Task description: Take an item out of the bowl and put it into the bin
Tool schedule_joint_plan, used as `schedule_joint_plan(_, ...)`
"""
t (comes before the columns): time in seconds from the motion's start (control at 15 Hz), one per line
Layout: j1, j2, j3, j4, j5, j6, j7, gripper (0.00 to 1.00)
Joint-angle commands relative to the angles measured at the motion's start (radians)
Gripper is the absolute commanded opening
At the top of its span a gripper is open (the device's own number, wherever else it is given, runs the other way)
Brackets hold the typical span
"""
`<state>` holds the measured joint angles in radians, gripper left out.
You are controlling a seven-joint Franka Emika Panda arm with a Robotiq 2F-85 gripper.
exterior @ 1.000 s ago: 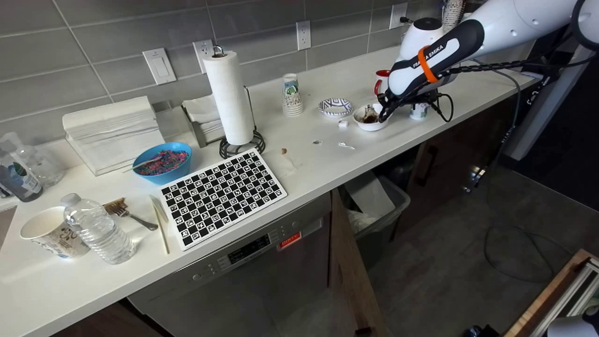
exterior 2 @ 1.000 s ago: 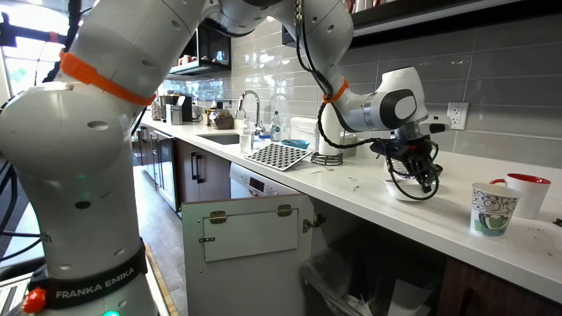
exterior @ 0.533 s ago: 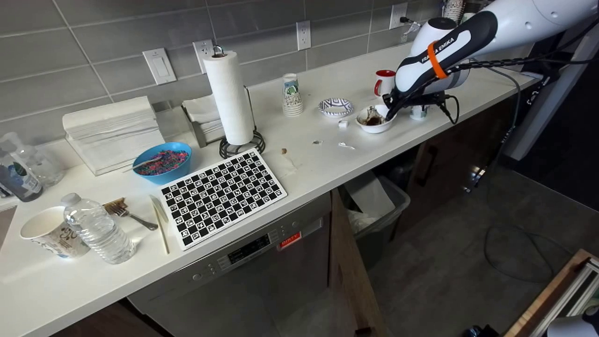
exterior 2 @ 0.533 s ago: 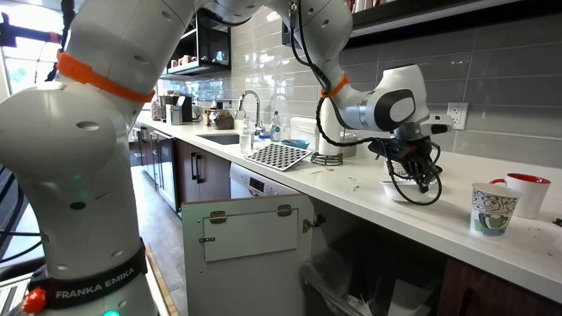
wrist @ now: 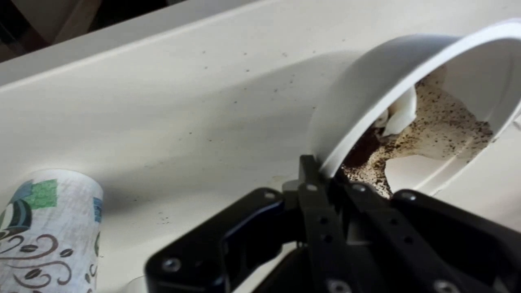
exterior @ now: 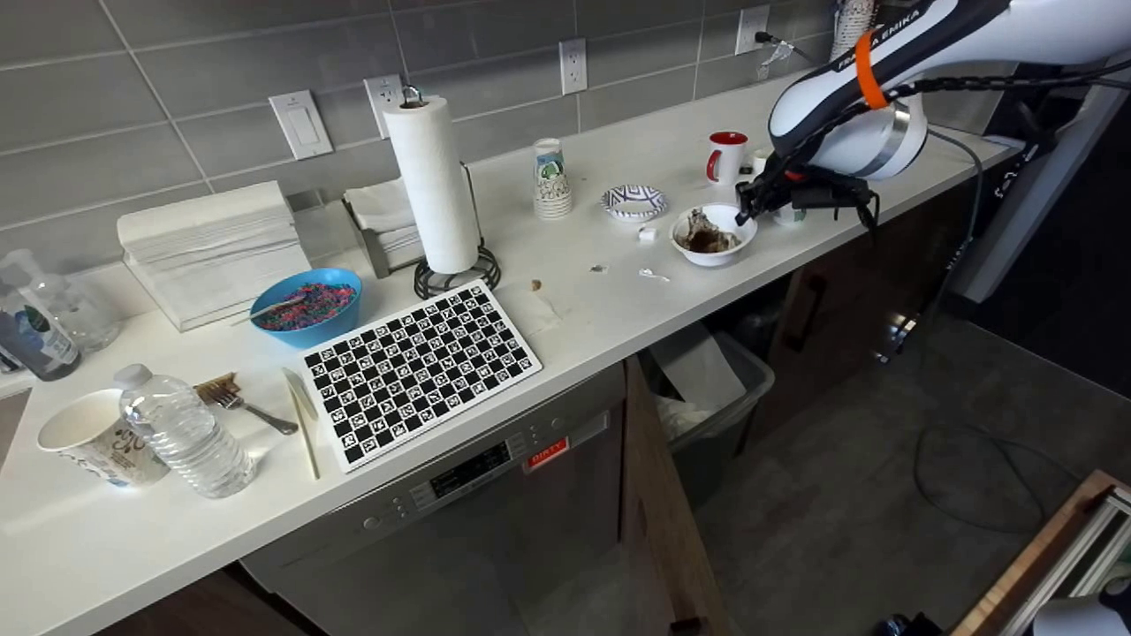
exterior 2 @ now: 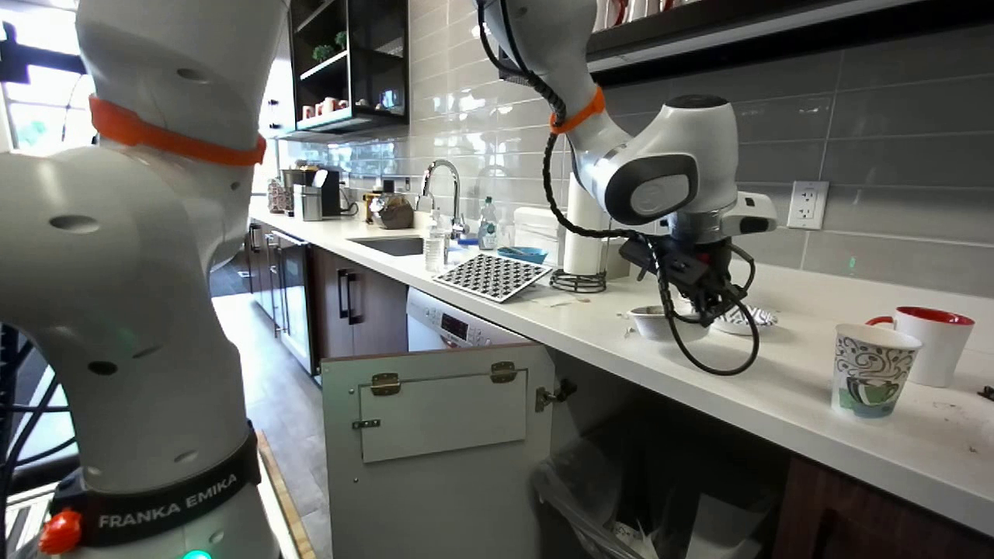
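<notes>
Evidently, by our judgement, we are at the lift-and-carry step. Our hand (wrist: 327,176) has its jaws nearly together, with the rim of the small white bowl (wrist: 364,83) pinched between them. So the plan looks to be carrying the whole bowl rather than plucking out its contents. The dark brown lump (wrist: 363,148) lies inside that bowl, next to a pale speckled sheet (wrist: 441,118), perhaps a coffee filter. Hand and bowl are nearer the front edge of the desk (exterior: 592,305) than its back edge; whether the bowl's base touches the desk, we cannot tell. The waste bin (exterior: 732,415) stands below the front edge; the emptying is not yet done. Next we need to bring the bowl level past that edge, lower it over the bin's mouth, and only there tip it until the lump slides out.
</notes>
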<state>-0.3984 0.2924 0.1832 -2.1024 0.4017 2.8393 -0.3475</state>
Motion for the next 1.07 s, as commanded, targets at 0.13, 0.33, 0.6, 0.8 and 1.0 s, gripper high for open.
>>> schedule_joint_plan(0.13, -0.136, -0.132, 0.139, -0.145, 0.228, -0.083, -0.336, 0.02)
schedule_joint_plan(0.33, -0.154, -0.169, 0.147, -0.211, 0.249, -0.151, -0.477, 0.02)
schedule_joint_plan(0.6, -0.017, -0.192, 0.006, -0.286, 0.281, -0.228, -0.646, 0.02)
schedule_joint_plan(0.8, 0.058, -0.204, -0.073, -0.317, 0.312, -0.257, -0.720, 0.02)
schedule_joint_plan(1.0, 0.095, -0.229, -0.130, -0.309, 0.404, -0.305, -0.767, 0.02)
